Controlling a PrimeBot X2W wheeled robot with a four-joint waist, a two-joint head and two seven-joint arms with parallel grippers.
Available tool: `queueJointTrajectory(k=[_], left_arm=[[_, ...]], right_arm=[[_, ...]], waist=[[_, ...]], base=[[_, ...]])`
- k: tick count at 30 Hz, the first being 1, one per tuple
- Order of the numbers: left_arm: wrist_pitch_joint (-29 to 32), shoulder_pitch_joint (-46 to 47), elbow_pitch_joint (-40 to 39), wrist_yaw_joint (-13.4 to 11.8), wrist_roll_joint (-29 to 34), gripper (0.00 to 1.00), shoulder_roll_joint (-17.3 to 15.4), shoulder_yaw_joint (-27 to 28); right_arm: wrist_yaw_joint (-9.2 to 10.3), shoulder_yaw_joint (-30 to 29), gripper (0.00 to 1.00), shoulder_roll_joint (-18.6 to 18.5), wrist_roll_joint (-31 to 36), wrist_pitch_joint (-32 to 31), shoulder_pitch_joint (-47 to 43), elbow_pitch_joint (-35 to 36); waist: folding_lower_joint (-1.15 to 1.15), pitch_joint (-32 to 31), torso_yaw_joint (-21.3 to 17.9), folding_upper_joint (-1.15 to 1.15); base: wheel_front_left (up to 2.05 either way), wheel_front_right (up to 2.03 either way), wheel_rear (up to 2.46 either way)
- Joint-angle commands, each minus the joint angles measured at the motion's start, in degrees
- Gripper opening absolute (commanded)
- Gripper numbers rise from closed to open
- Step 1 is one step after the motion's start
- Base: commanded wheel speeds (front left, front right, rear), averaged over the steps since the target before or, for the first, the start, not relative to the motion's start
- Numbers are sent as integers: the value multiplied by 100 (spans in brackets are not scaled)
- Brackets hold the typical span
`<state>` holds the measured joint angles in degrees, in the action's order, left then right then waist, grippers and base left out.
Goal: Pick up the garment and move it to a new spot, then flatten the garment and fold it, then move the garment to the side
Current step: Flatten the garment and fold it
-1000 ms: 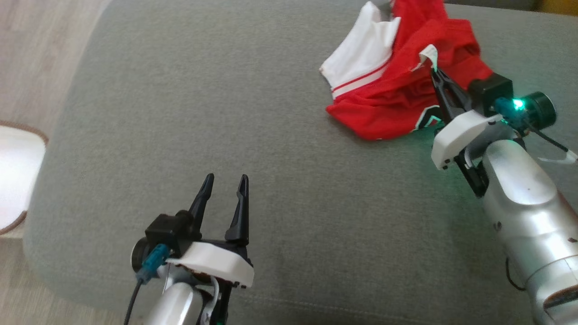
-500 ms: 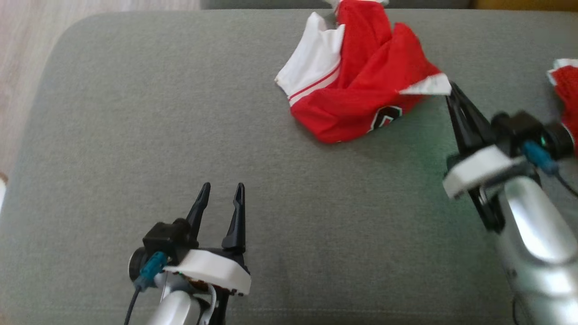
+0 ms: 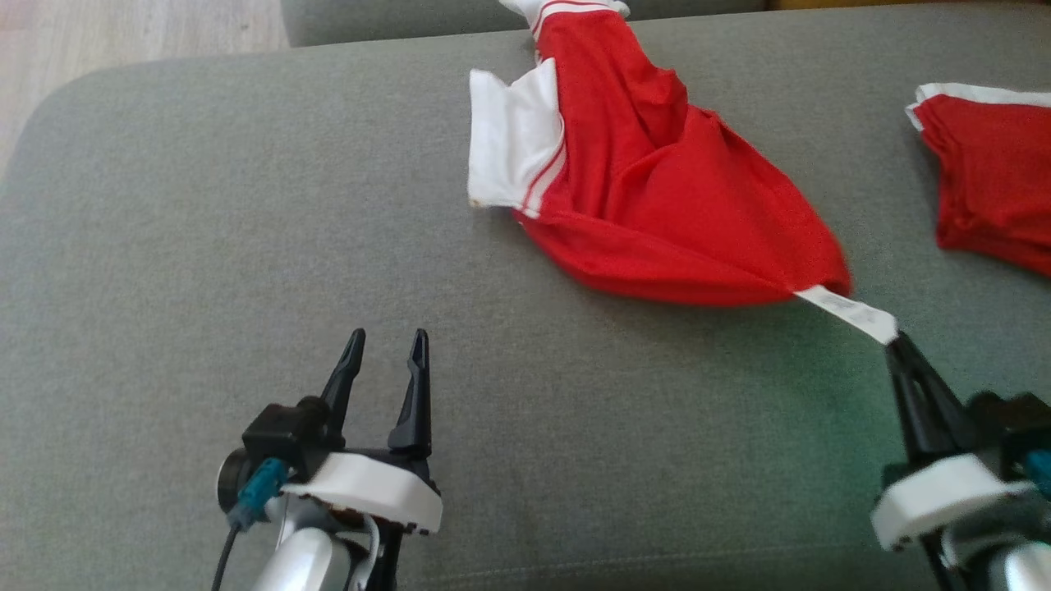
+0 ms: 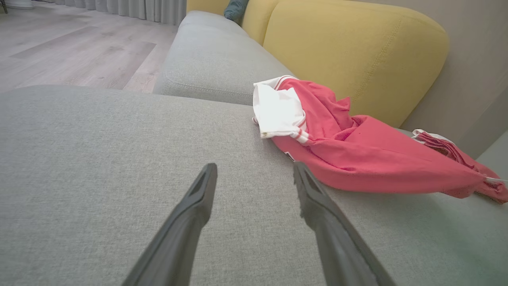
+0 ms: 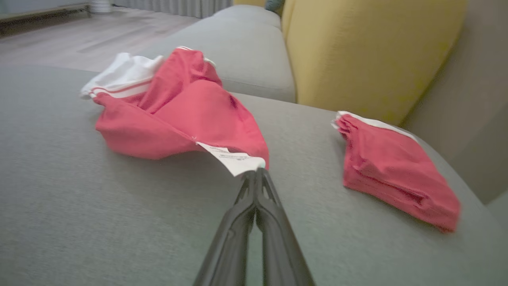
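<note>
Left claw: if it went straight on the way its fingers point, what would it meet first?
Most likely the grey cushion: the open left claw aims at bare fabric just short of the garment, near its white sleeve. Depth is unclear, so it might clip that sleeve.

A broad grey woven-fabric sofa cushion (image 3: 246, 246) carries two things. A crumpled red jersey T-shirt (image 3: 649, 213) with white, red-striped sleeves lies just ahead of the right gripper (image 3: 893, 338), tapering toward its tips, and well ahead and to the right of the left gripper (image 3: 388, 334). A smaller folded red cloth piece (image 3: 993, 189) with white trim lies ahead and right of the right gripper, apart from the shirt.
</note>
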<state>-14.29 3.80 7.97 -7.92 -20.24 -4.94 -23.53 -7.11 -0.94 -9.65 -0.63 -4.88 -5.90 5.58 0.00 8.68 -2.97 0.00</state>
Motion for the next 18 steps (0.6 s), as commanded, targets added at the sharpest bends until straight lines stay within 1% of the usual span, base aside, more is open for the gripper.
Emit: queueJointTrajectory(k=[1, 4, 7, 8, 9, 10, 14, 16, 18], left_arm=[[-40, 120, -195, -27, 20, 100, -51, 172], [-28, 145, -197, -33, 16, 100, -48, 150], [-16, 162, -187, -43, 8, 100, -47, 135], [-14, 166, -181, -43, 2, 100, -48, 132], [-14, 167, -170, -42, -5, 100, -52, 131], [-14, 167, -159, -41, -14, 100, -57, 133], [-8, 149, -110, -42, -58, 100, -92, 160], [12, 172, -77, -26, -83, 100, -100, 158], [58, 234, -12, 6, -128, 100, -115, 171]], right_arm=[[-37, 5, 0, -29, 87, -41, 46, 273], [-37, -219, 0, 116, 215, -205, -234, 301], [-37, -163, 0, 210, 131, -248, -386, 35], [-37, -145, 7, 233, 122, -217, -409, -96], [-37, -144, 45, 276, 92, -154, -412, -218], [-37, -153, 100, 324, 55, -79, -398, -317], [-37, -129, 100, 419, -42, 96, -321, -585], [-37, -111, 100, 412, -80, 144, -280, -603], [-37, -39, 100, 406, -279, 178, -223, -518]], waist=[[0, -7, -29, 0], [0, -23, -59, 0], [0, -39, -78, 0], [0, -45, -82, 0], [0, -55, -88, 0], [0, -65, -97, 0], [0, -134, -190, 0], [0, -173, -253, 0], [0, -198, -337, 0]], base=[[0, 0, 0], [0, 0, 0], [0, 0, 0], [0, 0, 0], [0, 0, 0], [0, 0, 0], [0, 0, 0], [0, 0, 0], [0, 0, 0]])
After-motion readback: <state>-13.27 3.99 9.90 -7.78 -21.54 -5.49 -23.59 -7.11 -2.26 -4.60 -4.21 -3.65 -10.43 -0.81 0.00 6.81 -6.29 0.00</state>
